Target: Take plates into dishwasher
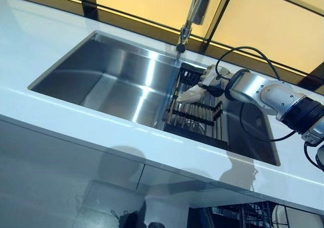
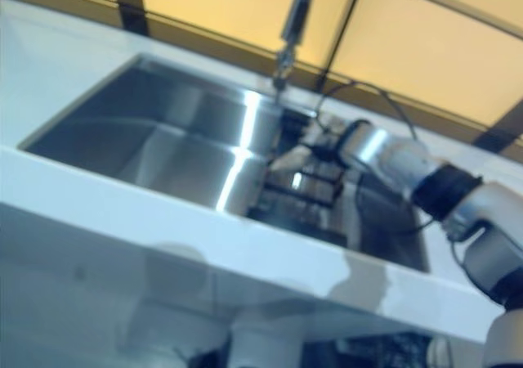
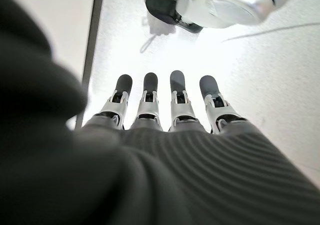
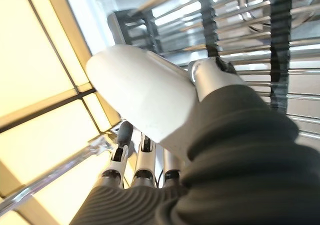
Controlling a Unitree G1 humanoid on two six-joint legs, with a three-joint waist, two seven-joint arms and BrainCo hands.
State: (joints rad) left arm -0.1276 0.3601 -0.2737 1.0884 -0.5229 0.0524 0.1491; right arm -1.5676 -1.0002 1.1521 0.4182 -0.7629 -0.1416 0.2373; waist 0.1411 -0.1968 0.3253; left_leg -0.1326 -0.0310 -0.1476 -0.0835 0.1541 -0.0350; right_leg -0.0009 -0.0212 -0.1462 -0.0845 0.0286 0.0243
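Note:
A white plate (image 1: 191, 94) tilts over the black dish rack (image 1: 196, 120) at the right end of the steel sink (image 1: 114, 78). My right hand (image 1: 213, 79) reaches in from the right and is shut on the plate. In the right wrist view the plate (image 4: 145, 95) lies between the thumb (image 4: 207, 75) on one face and the fingers (image 4: 135, 157) behind the other. My left hand (image 3: 165, 105) shows only in its own wrist view, fingers straight and holding nothing, hanging over a pale floor.
The faucet (image 1: 190, 17) hangs over the sink's back rim, just left of the rack. A white counter (image 1: 101, 124) surrounds the sink. Below the counter's front edge at the lower right, a dishwasher's wire basket (image 1: 250, 215) shows.

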